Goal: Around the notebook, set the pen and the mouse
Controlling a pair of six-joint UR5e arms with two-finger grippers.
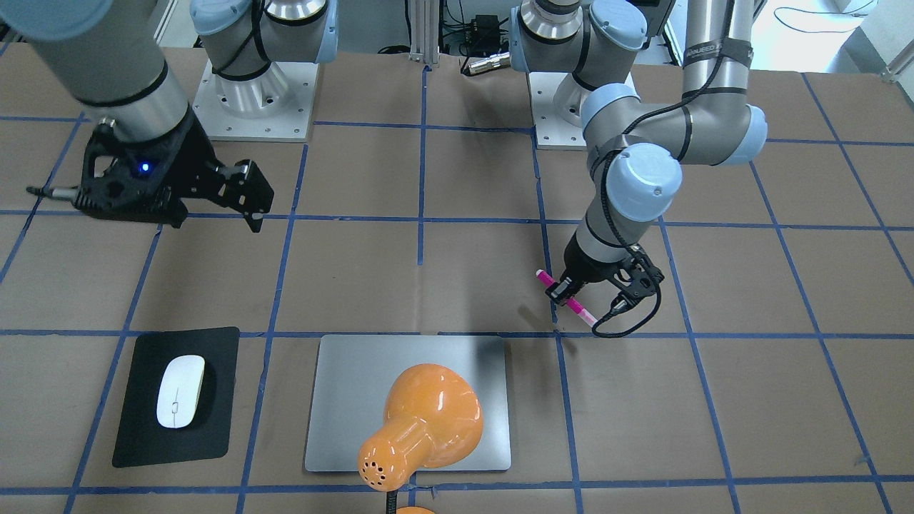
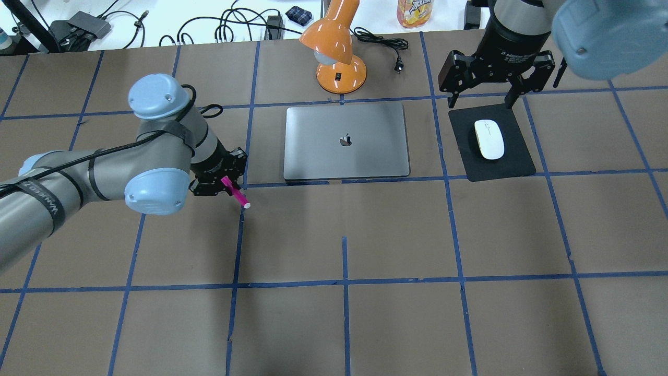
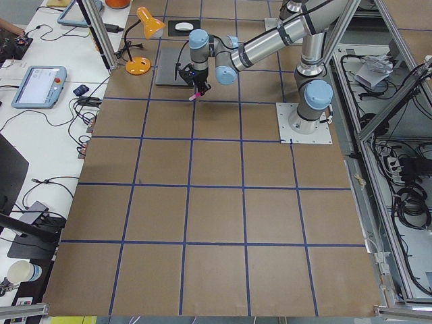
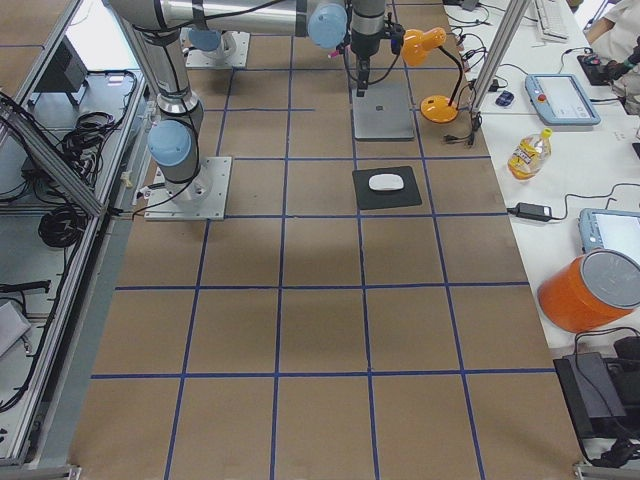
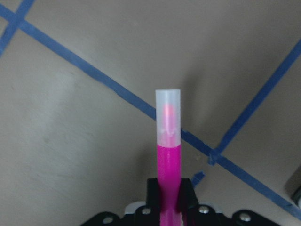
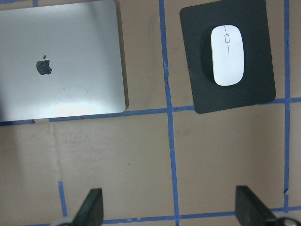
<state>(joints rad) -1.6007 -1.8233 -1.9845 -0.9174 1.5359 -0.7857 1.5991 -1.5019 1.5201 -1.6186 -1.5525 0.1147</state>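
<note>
My left gripper [image 2: 222, 183] [image 1: 568, 291] is shut on the magenta pen [image 2: 238, 195] [image 1: 580, 310] [image 5: 168, 141]. The pen is held roughly level, low over the table just off the notebook's near-left corner in the overhead view. The silver notebook [image 2: 323, 156] [image 1: 343, 414] [image 6: 70, 52] lies flat and closed. To its right the white mouse [image 2: 489, 139] [image 1: 180, 391] [image 6: 227, 55] rests on a black mat [image 2: 514, 163]. My right gripper [image 2: 482, 102] [image 6: 170, 205] hangs open high above the mat's far edge, with nothing in it.
An orange desk lamp [image 2: 336, 49] [image 1: 425, 421] stands just beyond the notebook, its head leaning over it in the front-facing view. Cables, a bottle and devices lie on the white bench past the table's far edge. Blue tape lines grid the brown table [image 2: 396, 235].
</note>
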